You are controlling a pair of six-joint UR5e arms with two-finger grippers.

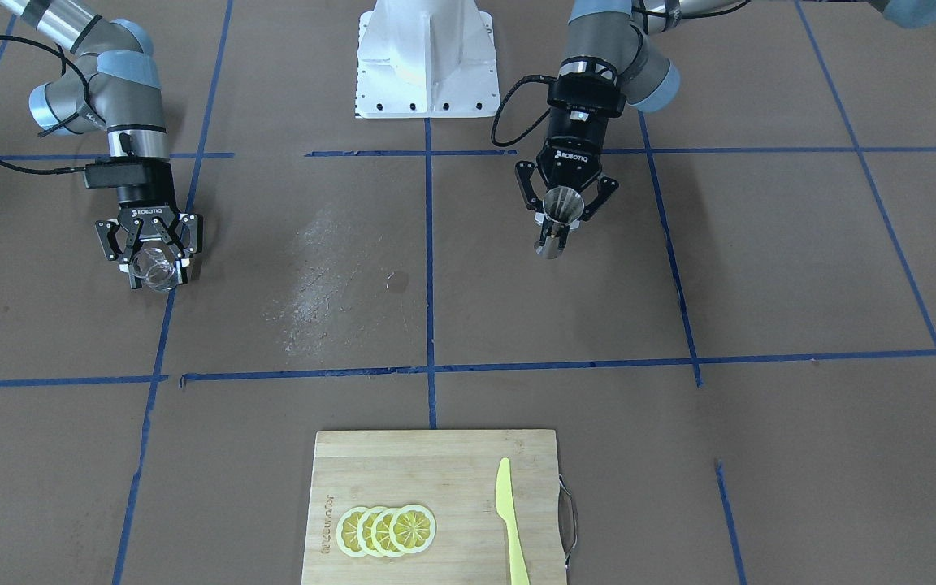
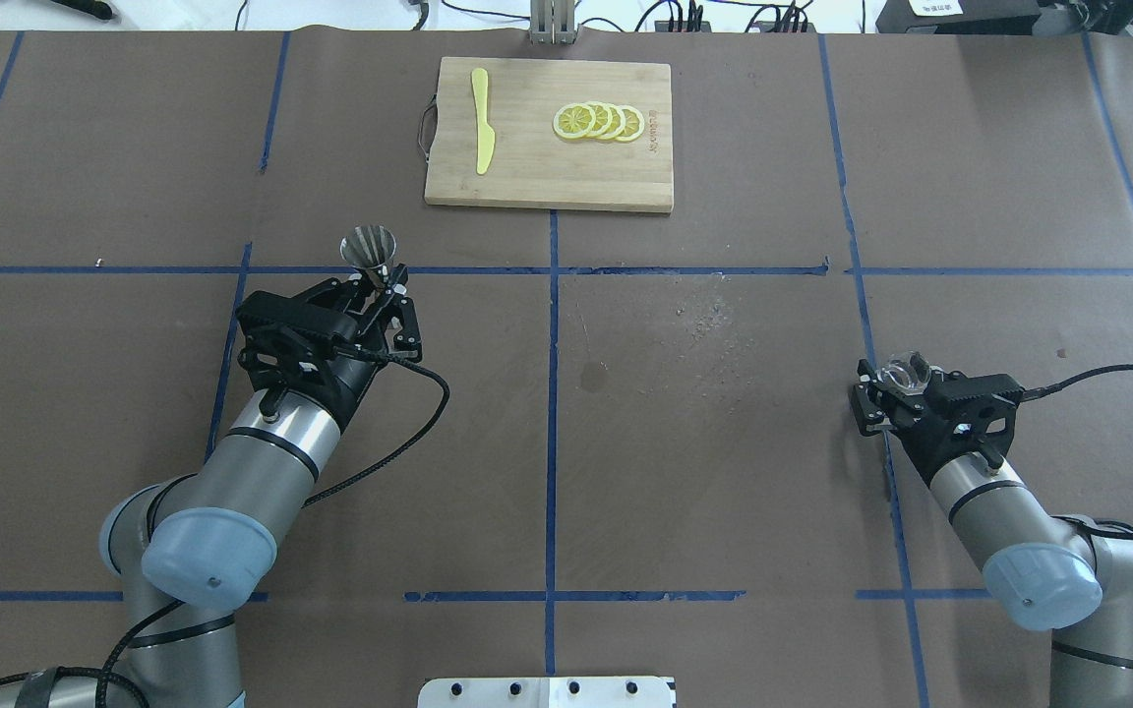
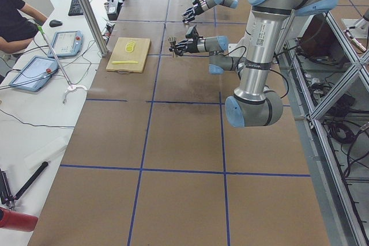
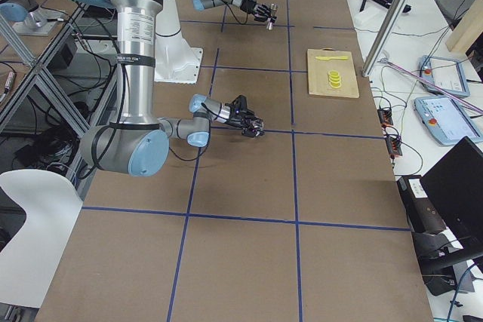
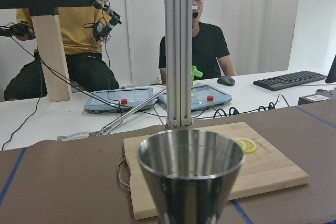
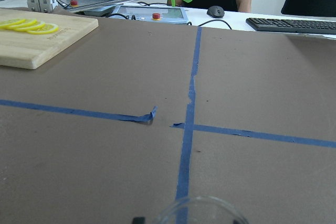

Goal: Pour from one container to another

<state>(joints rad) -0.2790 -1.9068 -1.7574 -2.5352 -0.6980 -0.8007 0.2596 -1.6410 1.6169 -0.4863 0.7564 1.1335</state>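
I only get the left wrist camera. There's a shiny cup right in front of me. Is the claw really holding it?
Observer: Yes. The left claw is shut on the metal jigger, gripping it below its wide mouth.
Operator: Where's the thing I pour into?
Observer: The right claw is closing on a clear glass, far apart from the jigger, on the robot's right side.
Operator: Is there anything else on the wooden board besides lemons?
Observer: A yellow knife lies on the cutting board, apart from the lemon slices, near the board's handle end.
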